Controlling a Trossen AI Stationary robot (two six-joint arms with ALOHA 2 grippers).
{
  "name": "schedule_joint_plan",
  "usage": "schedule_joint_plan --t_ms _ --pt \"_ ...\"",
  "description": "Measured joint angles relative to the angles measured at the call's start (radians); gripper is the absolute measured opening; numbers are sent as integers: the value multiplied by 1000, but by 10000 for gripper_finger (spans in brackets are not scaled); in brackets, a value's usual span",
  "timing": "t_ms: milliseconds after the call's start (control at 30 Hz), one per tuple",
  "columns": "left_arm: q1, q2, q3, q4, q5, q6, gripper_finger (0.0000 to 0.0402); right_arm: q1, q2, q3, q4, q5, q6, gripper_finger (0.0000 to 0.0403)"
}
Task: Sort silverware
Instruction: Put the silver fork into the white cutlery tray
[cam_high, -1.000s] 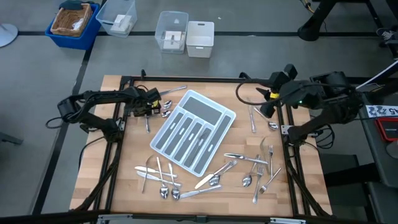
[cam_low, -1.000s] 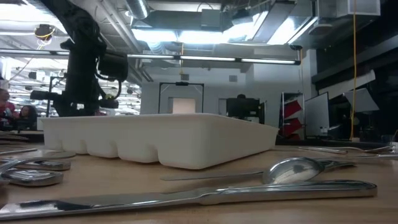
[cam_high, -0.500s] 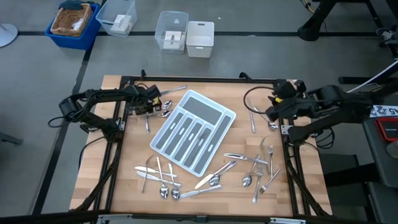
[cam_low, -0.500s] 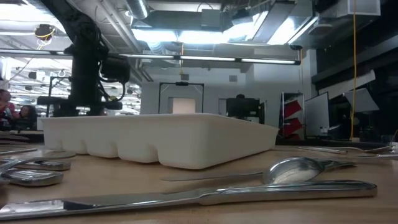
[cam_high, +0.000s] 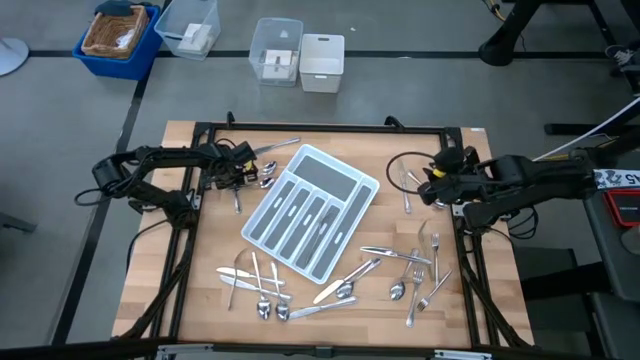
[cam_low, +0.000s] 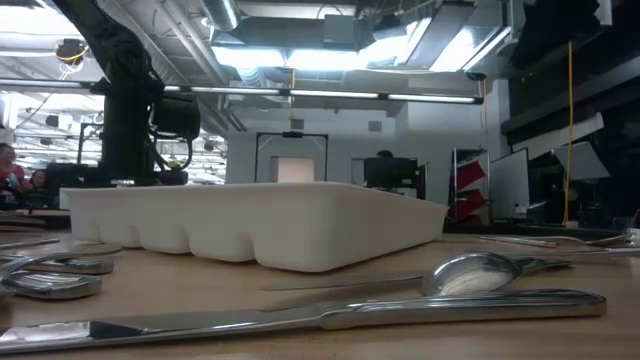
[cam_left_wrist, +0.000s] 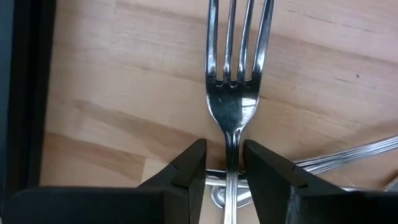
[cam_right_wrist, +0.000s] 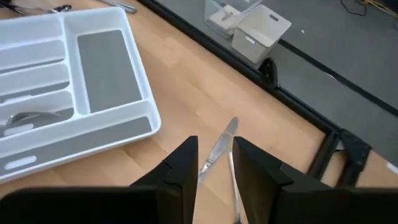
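Fork (cam_left_wrist: 235, 93), slim shiny steel, sits between left tool's (cam_left_wrist: 225, 163) spread dark fingers.

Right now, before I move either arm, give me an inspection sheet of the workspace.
Surface: wooden table, black frame around it.
Job's things: grey tray sits diagonal at centre, a few pieces already in its slots; loose silverware scattered near the front and both sides.
Clutter: nothing seen on the table.
Grippers: left claw low, fingers astride a fork handle; right claw open above a knife at the right edge.
Cables: black loop by the right arm.
Surroundings: bins on the floor beyond the table.
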Motion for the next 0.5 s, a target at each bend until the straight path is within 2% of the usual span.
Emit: schedule_joint_plan --t_ms 133,400,500 --pt "0 1 -1 -2 -4 15 91 0 1 -30 41 -9 0 104" --pt "0 2 -2 -9 -22 48 16 0 0 -44 105 -19 -1 104" --pt "0 2 -3 -9 -22 62 8 0 1 -44 121 -21 -1 104"
